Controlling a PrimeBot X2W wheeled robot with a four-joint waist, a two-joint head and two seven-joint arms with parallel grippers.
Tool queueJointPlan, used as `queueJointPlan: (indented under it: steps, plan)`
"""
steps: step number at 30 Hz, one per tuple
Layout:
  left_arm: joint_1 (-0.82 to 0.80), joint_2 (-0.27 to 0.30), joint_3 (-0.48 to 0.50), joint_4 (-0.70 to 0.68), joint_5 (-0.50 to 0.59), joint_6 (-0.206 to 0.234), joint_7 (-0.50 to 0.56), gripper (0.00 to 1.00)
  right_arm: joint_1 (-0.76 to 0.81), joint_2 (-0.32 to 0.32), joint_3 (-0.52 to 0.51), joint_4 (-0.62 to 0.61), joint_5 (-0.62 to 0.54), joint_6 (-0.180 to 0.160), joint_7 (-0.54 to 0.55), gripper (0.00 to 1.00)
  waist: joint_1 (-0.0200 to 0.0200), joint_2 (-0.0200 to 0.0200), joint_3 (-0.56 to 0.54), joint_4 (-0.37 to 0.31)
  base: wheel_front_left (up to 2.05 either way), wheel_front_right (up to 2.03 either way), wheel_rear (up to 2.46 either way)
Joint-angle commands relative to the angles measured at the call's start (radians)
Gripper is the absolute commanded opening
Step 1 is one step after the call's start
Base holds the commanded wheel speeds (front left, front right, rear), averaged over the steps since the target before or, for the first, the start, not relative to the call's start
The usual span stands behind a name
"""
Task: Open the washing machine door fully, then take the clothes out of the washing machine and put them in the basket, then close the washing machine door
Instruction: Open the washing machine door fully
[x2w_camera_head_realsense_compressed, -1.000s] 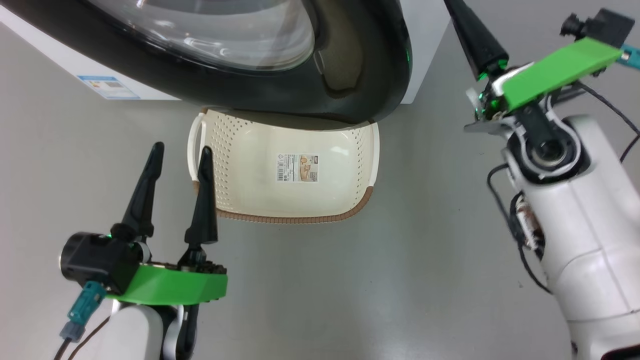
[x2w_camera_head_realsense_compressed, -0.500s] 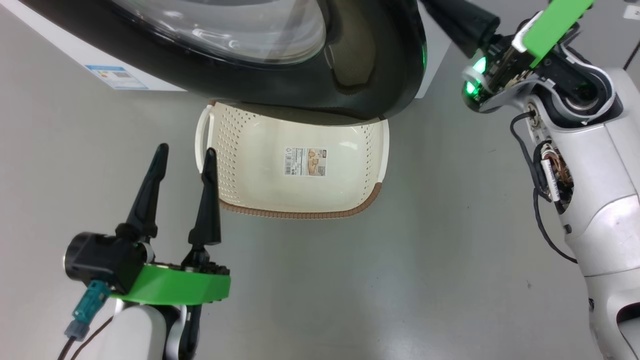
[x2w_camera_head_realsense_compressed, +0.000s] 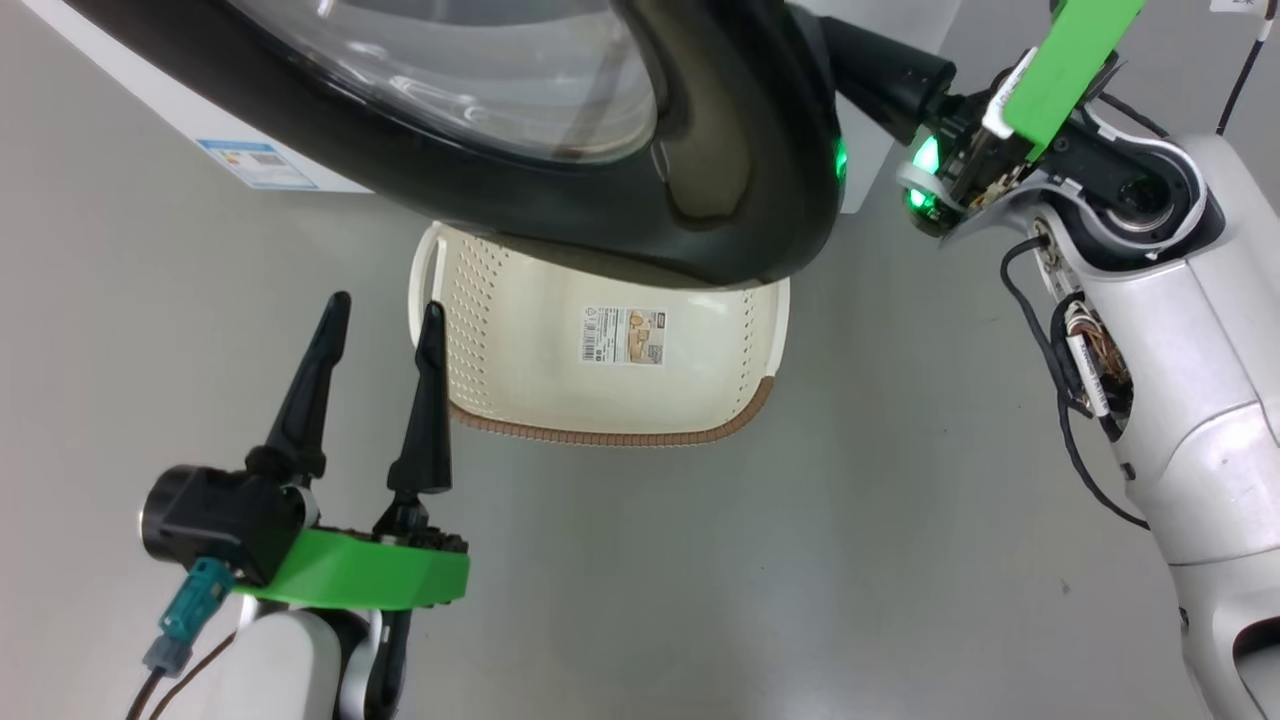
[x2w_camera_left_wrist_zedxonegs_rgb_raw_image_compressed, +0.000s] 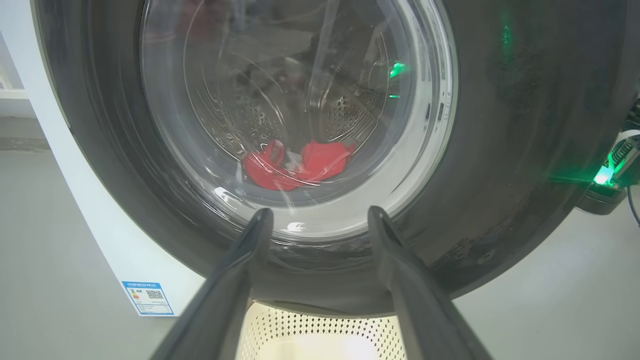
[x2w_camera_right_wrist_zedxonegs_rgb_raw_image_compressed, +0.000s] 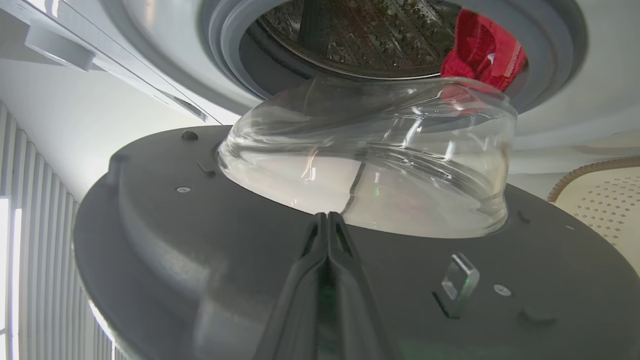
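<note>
Behind the part-open washing machine door (x2w_camera_right_wrist_zedxonegs_rgb_raw_image_compressed: 200, 250), our right gripper (x2w_camera_right_wrist_zedxonegs_rgb_raw_image_compressed: 327, 217) is pinched shut, empty, likely a slim wedge to swing it wider. We hold our left gripper (x2w_camera_head_realsense_compressed: 386, 303) spread wide by the basket (x2w_camera_head_realsense_compressed: 600, 437), ready for the clothes (x2w_camera_left_wrist_zedxonegs_rgb_raw_image_compressed: 295, 165) in the drum (x2w_camera_right_wrist_zedxonegs_rgb_raw_image_compressed: 360, 35).

Washing machine door (x2w_camera_head_realsense_compressed: 740, 200): I log glossy black rim, clear glass centre.
Clothes (x2w_camera_left_wrist_zedxonegs_rgb_raw_image_compressed: 320, 160), behind door: bright red, white stitching.
Basket (x2w_camera_head_realsense_compressed: 470, 330), below door: cream, dotted perforations, brown ribbed rim.
Washing machine (x2w_camera_left_wrist_zedxonegs_rgb_raw_image_compressed: 125, 255), behind door: white; label (x2w_camera_left_wrist_zedxonegs_rgb_raw_image_compressed: 147, 297) blue.
</note>
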Motion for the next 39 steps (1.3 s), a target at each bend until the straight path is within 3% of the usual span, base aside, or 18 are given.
queueJointPlan:
  steps: [1,20,39]
  plan:
    - [-0.008,0.018,0.030,-0.018,0.001,0.007,-0.005,1.00,0.021,0.023,0.019,-0.043,-0.004,0.007,0.012,0.00,0.0000,0.0000,-0.011,0.004,0.00,0.00,0.00]
    - [0.044,0.018,0.047,-0.013,-0.008,0.030,-0.005,1.00,0.180,0.023,0.071,-0.083,0.029,0.007,0.042,0.00,0.0000,0.0000,-0.115,0.053,0.00,0.00,0.00]
    - [0.153,0.018,0.062,0.001,-0.015,0.061,-0.005,1.00,0.302,0.053,0.146,-0.066,0.071,0.007,0.064,0.00,0.0000,0.0000,-0.271,0.168,0.00,0.00,0.00]
